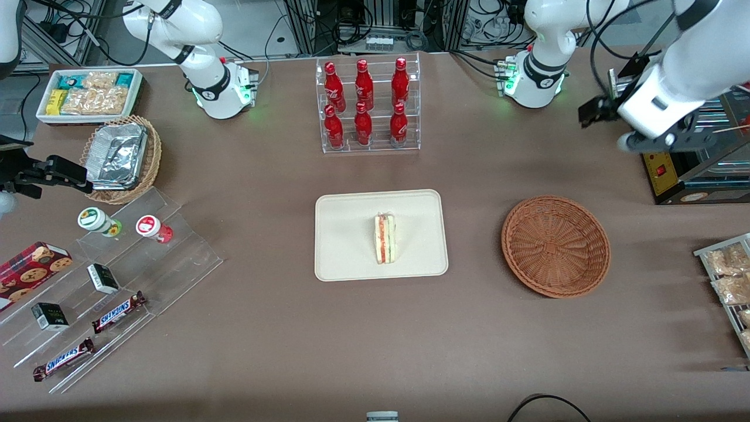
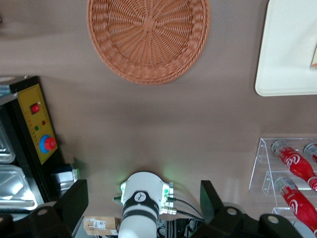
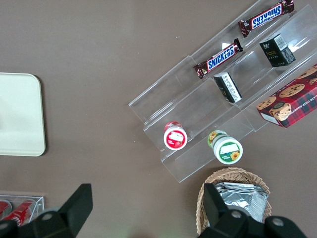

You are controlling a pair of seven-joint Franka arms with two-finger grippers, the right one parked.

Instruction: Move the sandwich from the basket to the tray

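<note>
The sandwich (image 1: 385, 238) lies on the cream tray (image 1: 345, 258) in the middle of the table, its striped cut edge facing up. The reddish-brown basket (image 1: 555, 246) sits beside the tray, toward the working arm's end, with nothing in it. My left gripper (image 1: 653, 143) hangs high above the table, farther from the front camera than the basket and apart from it. In the left wrist view the gripper (image 2: 143, 208) is open, its fingers (image 2: 74, 203) wide apart with nothing between them; the basket (image 2: 148, 37) and a corner of the tray (image 2: 285, 49) show there too.
A clear rack of red bottles (image 1: 367, 105) stands farther from the front camera than the tray. A black box with a yellow panel (image 1: 665, 173) sits under the gripper's end of the table. Snack bags (image 1: 729, 275) lie nearby. Stepped shelves with snacks (image 1: 105, 287) are at the parked arm's end.
</note>
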